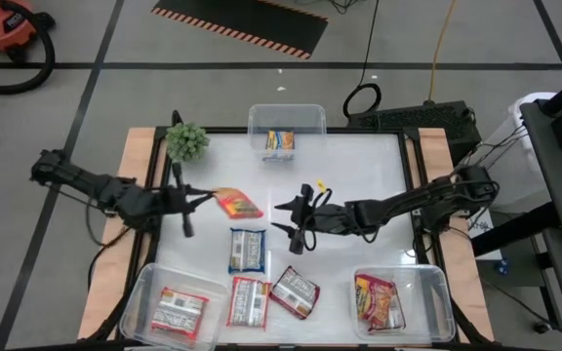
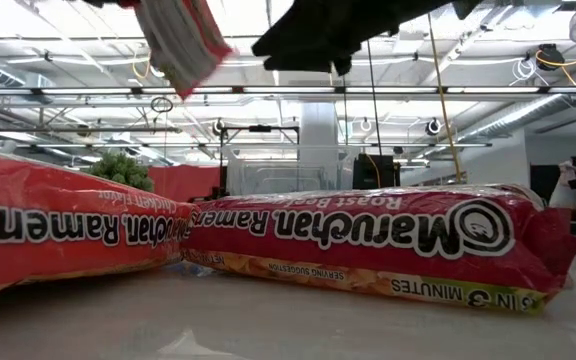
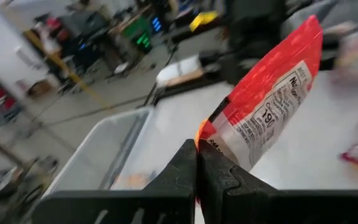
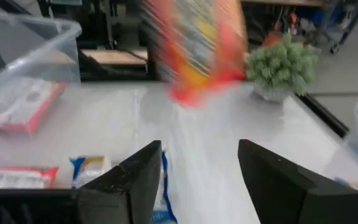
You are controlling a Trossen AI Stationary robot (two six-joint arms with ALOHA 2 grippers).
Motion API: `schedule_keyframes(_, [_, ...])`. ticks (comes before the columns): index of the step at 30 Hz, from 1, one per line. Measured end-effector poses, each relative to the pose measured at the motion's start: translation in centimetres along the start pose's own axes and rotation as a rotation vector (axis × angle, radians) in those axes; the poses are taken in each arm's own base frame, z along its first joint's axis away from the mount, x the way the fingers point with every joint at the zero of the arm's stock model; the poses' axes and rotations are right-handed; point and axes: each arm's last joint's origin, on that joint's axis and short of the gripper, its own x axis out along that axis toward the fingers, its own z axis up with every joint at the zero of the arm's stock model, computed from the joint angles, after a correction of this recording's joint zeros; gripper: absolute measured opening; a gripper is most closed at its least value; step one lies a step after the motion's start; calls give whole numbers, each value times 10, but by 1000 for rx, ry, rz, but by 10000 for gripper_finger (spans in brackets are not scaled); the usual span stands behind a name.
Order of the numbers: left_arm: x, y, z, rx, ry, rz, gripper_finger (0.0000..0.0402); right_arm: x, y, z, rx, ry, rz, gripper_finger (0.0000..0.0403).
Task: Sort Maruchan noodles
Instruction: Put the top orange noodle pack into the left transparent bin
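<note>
the left gripper (image 1: 203,195) is pinched tight on the corner of an orange-red noodle packet (image 1: 237,203), which hangs in the air over the table's middle, toward nine o'clock of centre; the left wrist view shows the dark fingers (image 3: 185,177) pressed together on its edge. the right gripper (image 1: 291,222) hovers just at three o'clock of that packet, its fingers half open and holding nothing, with clear table between them in the right wrist view.

the other packets are spread around. a blue-and-white packet (image 1: 247,250) lies flat on the table just at six o'clock of centre. two red-and-white packets (image 1: 249,301) (image 1: 295,291) lie side by side near the six o'clock edge. the tub at seven o'clock (image 1: 142,297) holds a red-and-white packet (image 1: 177,313); the tub at five o'clock (image 1: 435,292) holds a dark red and yellow packet (image 1: 379,302), possibly more than one stacked. the tub at twelve o'clock (image 1: 286,115) holds a small packet (image 1: 280,142) with blue and yellow print. a green plant (image 1: 187,142) stands near the eleven o'clock corner of the white table (image 1: 359,166).
</note>
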Motion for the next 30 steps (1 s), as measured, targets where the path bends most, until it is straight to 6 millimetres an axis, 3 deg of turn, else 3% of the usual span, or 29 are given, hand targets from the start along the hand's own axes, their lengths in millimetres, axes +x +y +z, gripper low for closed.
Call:
schedule_keyframes(7, [-31,-4,7,-13,-143,-161,3,-13,-6,4,21,54,-16,206])
schedule_keyframes(15, [-52,-18,17,-31,-236,-387,3,-13,0,3,109,84,168,205])
schedule_keyframes(30, [-83,-75,23,182,-302,-788,3,-25,28,0,216,108,265,205])
